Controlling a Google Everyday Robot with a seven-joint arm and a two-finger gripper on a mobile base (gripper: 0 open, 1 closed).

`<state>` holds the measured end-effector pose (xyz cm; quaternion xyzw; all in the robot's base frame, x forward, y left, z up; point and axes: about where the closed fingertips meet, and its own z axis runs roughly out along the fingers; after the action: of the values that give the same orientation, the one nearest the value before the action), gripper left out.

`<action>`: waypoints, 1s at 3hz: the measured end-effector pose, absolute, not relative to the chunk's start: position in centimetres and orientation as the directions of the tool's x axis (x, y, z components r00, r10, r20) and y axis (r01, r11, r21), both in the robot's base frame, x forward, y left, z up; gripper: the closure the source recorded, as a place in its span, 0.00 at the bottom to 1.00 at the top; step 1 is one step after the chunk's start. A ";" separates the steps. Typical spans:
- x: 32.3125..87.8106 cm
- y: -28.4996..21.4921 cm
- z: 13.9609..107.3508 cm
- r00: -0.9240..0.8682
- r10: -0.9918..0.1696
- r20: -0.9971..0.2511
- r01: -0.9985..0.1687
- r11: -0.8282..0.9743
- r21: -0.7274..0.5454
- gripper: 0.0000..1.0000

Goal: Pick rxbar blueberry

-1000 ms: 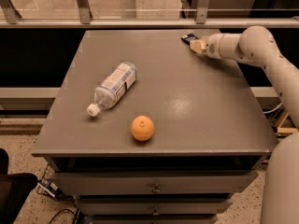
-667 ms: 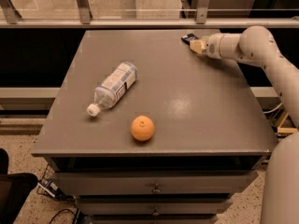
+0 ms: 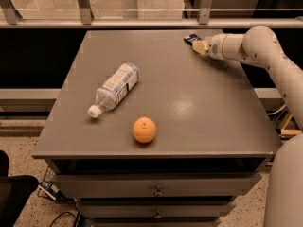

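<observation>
The rxbar blueberry (image 3: pixel 191 38) is a small dark navy bar lying flat at the far right of the grey table top (image 3: pixel 189 103). My gripper (image 3: pixel 200 46) reaches in from the right on the white arm (image 3: pixel 255 46). Its tan tip sits right at the bar's near right end, low over the table. Whether it touches the bar cannot be told; the tip hides part of the bar.
A clear plastic water bottle (image 3: pixel 115 88) lies on its side at centre left, cap toward the front. An orange (image 3: pixel 144 129) sits near the front edge. A metal railing (image 3: pixel 142 22) runs behind the table. Drawers (image 3: pixel 156 190) are below the top.
</observation>
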<state>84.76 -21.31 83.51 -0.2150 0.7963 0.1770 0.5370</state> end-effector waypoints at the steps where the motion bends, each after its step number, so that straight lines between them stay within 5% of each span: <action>1: 84.8 -21.3 83.5 -0.330 -0.152 -0.931 -0.533 0.845 0.051 1.00; 3: 84.7 -21.3 83.5 -0.330 -0.153 -0.931 -0.533 0.845 0.051 1.00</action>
<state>84.75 -21.31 83.55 -0.2152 0.7961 0.1770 0.5371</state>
